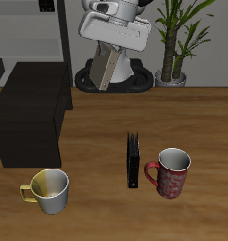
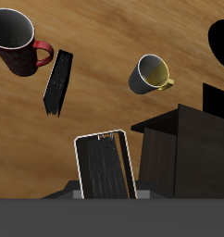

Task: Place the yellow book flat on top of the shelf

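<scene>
The arm hangs well above the counter, toward the back, and it has the yellow book up in the air with it. From the front the book shows as a tan slab hanging below the white wrist, slightly tilted, clear of every surface. In the wrist view the same book fills the foreground, its face dark and shadowed with a pale edge running round it, held upright directly under the jaws. The jaws are pinching the yellow book; their tips are mostly hidden behind the dark housing and the book itself, so I cannot see exactly how the pads sit on the cover.

The shelf is the big matte-black block standing on the counter off to one side of the raised book, and lower than it. Its flat top is bare. From the wrist its top corner sits just beside the hanging book.

Nearer the front edge stands a black book, upright on its edge, with a red mug just beside it. A yellow mug sits in front of the shelf. A potted plant stands at the back.
</scene>
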